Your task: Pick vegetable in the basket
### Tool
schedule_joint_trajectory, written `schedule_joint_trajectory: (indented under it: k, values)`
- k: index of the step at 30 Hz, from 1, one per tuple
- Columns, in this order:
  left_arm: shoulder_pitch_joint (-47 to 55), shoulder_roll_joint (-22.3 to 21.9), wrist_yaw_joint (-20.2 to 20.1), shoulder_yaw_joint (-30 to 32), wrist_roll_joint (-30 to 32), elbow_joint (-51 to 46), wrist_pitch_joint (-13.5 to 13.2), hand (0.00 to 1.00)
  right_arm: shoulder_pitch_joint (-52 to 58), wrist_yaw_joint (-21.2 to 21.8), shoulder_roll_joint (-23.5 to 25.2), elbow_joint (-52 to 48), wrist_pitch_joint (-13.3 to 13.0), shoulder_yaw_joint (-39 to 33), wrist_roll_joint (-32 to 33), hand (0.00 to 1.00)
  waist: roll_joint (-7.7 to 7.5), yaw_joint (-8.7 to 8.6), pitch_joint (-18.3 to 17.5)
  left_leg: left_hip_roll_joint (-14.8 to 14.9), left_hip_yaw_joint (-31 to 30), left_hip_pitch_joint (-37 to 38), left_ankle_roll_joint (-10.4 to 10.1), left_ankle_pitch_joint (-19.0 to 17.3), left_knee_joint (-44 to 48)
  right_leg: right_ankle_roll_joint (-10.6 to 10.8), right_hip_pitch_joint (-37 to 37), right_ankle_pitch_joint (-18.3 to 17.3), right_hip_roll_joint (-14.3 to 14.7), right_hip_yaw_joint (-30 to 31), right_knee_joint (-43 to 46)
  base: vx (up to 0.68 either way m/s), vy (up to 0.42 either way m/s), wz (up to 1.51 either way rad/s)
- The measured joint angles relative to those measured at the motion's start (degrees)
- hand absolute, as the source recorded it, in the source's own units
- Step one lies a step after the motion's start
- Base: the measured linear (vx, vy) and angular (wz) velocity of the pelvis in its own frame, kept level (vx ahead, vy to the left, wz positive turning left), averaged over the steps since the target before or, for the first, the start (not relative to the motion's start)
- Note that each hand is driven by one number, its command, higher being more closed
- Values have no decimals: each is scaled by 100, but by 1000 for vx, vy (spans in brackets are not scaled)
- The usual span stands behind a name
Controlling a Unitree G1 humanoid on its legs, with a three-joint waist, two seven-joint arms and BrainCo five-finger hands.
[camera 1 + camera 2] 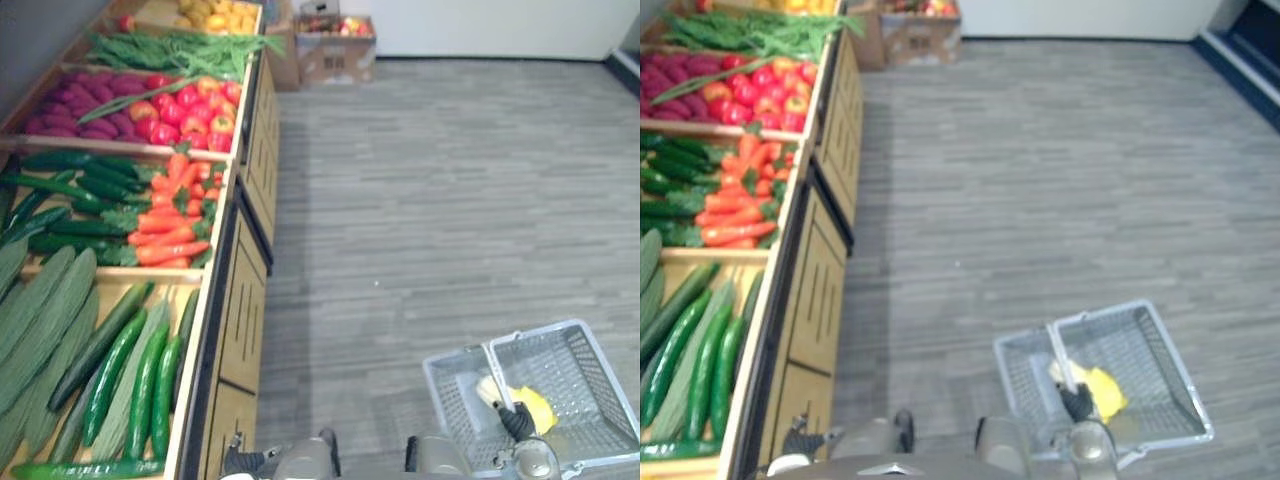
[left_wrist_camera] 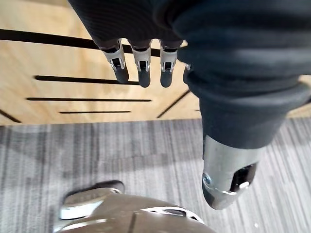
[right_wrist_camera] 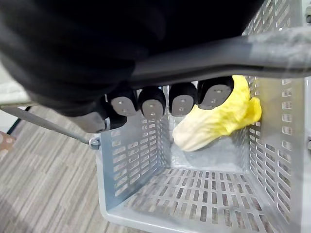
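Here, right hand (image 3: 153,102) curls round the basket handle (image 3: 233,54); left hand (image 2: 142,60) hangs relaxed.

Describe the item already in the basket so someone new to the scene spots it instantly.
Right of the wooden produce stand is a grey mesh basket, its handle gripped by the right hand. Inside lies one leafy vegetable, cream at the base and bright yellow at the tips, the only item in the basket.
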Motion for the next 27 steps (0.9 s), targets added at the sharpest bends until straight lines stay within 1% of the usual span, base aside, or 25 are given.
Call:
schedule_joint_trajectory:
  k: [1, 2, 3, 5, 6, 7, 8, 9, 10, 11, 12, 13, 14, 15, 16, 17, 18, 19, 20, 21, 22, 23, 25, 26, 27]
  values:
    - [-45, 25, 1, -2, -5, -2, 2, 0, -14, -5, 30, 11, -12, -11, -14, 100, -60, -27, -25, 38, -35, 147, 55, -76, -8, -272, -43, -252, -94, -280, 136, 326, -23, -1]
    - [-58, 46, -4, 0, -6, 0, 3, 0, -24, -5, 35, 24, -12, -15, -19, 100, -74, -27, -26, 65, -64, 212, 51, -106, -20, -322, -73, -443, -145, -471, 93, 321, -74, 11]
    - [-134, 48, -8, 5, -8, -2, 4, 0, -66, -6, 42, 35, -11, -50, -19, 100, -57, -50, -23, 188, -120, 304, 14, -153, -49, -408, -170, -700, -197, -898, -160, 332, -116, 15]
    - [-229, 19, -11, 1, -25, -5, 2, 0, -122, -12, 5, 70, 6, -114, 0, 100, 28, -121, -14, 420, -139, 488, -127, -151, -187, -412, -328, -720, -180, -1358, -1013, 371, -157, 21]
    - [-242, 19, -14, 3, -35, -5, 2, 0, -153, -14, 19, 73, 21, -164, 2, 100, 42, -189, -8, 548, -130, 608, -243, -89, -205, -315, -371, -607, -183, -1476, -1764, 427, -218, 23]
    - [-267, 17, -17, 2, -48, -5, 1, 0, -146, -18, 31, 73, 36, -223, 2, 100, 57, -196, -12, 667, -120, 728, -345, -78, -184, -246, -412, -456, -198, -1459, -2458, 556, -317, 22]
    - [-308, 5, -18, 5, -48, -10, 1, 0, -132, -19, 42, 59, 41, -285, 2, 100, 86, -200, -8, 743, -128, 820, -416, -122, -199, -240, -431, -323, -214, -1461, -2772, 499, -317, 20]
    - [-322, -17, -18, 11, -48, -12, 1, 0, -112, -26, 47, 49, 54, -377, 0, 100, 141, -207, -11, 879, -146, 942, -569, -225, -217, -207, -493, -92, -231, -1452, -3133, 546, -386, 20]
    - [-319, -21, -19, 47, -48, -18, -1, 0, -108, -28, 63, 49, 89, -443, 1, 100, 147, -196, -19, 992, -157, 1136, -715, -318, -319, -158, -506, 330, -274, -1401, -3613, 563, -450, 25]
    - [-291, -19, -23, 133, -48, 18, 0, 0, -82, -27, 55, 62, 142, -450, 0, 100, 158, -195, -43, 1108, -210, 1364, -740, -334, -442, -148, -510, 1051, -207, -1377, -3476, 665, -530, 22]
    - [-344, -99, -23, 155, -51, 75, 4, 0, -104, -31, 33, 72, 165, -472, -1, 100, 288, -195, -25, 1236, -315, 1407, -688, -287, -433, -298, -571, 861, -116, -1412, -3173, 618, -528, 13]
    - [-369, -245, -53, 209, -59, 55, -29, 0, -190, -32, -22, 73, 167, -559, -23, 100, 365, -190, -64, 1306, -518, 1338, -717, 58, -370, -400, -831, 359, -108, -1393, -2571, 484, -415, 4]
    - [-371, -273, -57, 243, -61, 59, -39, 0, -237, -29, -73, 114, 169, -559, -34, 100, 401, -197, -82, 1324, -763, 1327, -727, 311, -311, -477, -932, 105, -130, -1396, -2192, 473, -420, 9]
    - [-361, -339, -54, 248, -69, 77, -41, 0, -234, -29, -136, 217, 160, -572, -99, 100, 501, -203, -142, 1424, -1052, 1251, -737, 583, -130, -577, -894, -171, -108, -1547, -1951, 503, -390, 22]
    - [-361, -402, -54, 256, -70, 115, -47, 0, -235, -25, -189, 332, 156, -570, -137, 100, 559, -205, -187, 1506, -1265, 1132, -764, 826, 121, -647, -772, -330, -55, -1675, -1925, 606, -430, 35]
    - [-361, -438, -58, 294, -86, 131, -56, 0, -264, -17, -210, 523, 159, -565, -156, 100, 609, -193, -219, 1562, -1487, 950, -791, 1240, 534, -721, -527, -482, 11, -1794, -2006, 477, -327, 35]
    - [-365, -434, -56, 307, -107, 154, -61, 0, -273, -6, -214, 591, 169, -547, -168, 100, 604, -200, -216, 1574, -1611, 808, -804, 1512, 847, -736, -361, -539, 51, -1867, -2104, 431, -305, 48]
    - [-377, -416, -59, 342, -141, 153, -56, 0, -247, 9, -223, 697, 188, -520, -174, 100, 584, -210, -200, 1611, -1743, 375, -827, 2182, 1618, -761, 14, -604, 126, -2033, -2399, 365, -260, 47]
    - [-392, -393, -66, 341, -264, 155, -56, 0, -195, 21, -223, 752, 198, -458, -173, 100, 552, -182, -171, 1676, -1685, -7, -881, 2377, 2375, -794, 334, -639, 180, -2143, -2646, 352, -236, 48]
    - [-399, -359, -78, 337, -342, 152, -53, 0, -162, 28, -243, 783, 222, -401, -173, 100, 543, -160, -165, 1715, -1584, -390, -833, 2127, 3196, -818, 650, -654, 223, -2235, -2872, 329, -184, 40]
    - [-398, -303, -83, 333, -345, 158, -48, 0, -111, 42, -260, 840, 241, -341, -178, 100, 500, -161, -138, 1704, -1248, -747, -773, 1715, 3900, -809, 1081, -647, 239, -2358, -3116, 268, -131, 35]
    - [-395, -266, -85, 334, -345, 157, -46, 0, -84, 49, -263, 886, 252, -330, -176, 100, 457, -152, -111, 1669, -938, -918, -686, 1458, 4132, -809, 1401, -647, 237, -2424, -3290, 331, -139, 36]
    - [-402, -208, -97, 299, -337, 148, -53, 0, -46, 63, -262, 901, 275, -355, -170, 100, 404, -122, -87, 1497, -302, -1434, -577, 1002, 4143, -747, 1938, -633, 212, -2672, -3701, 282, -76, 36]
    - [-407, -184, -97, 269, -335, 148, -51, 0, -49, 78, -260, 900, 276, -371, -171, 100, 389, -117, -80, 1460, -71, -1574, -542, 961, 4004, -671, 2032, -629, 201, -2750, -3800, 207, -7, 45]
    - [-409, -146, -96, 186, -331, 144, -45, 0, -40, 131, -272, 888, 276, -447, -173, 100, 372, -115, -83, 1372, 511, -1737, -483, 977, 3474, -542, 2207, -627, 179, -2920, -3981, 242, 55, 59]
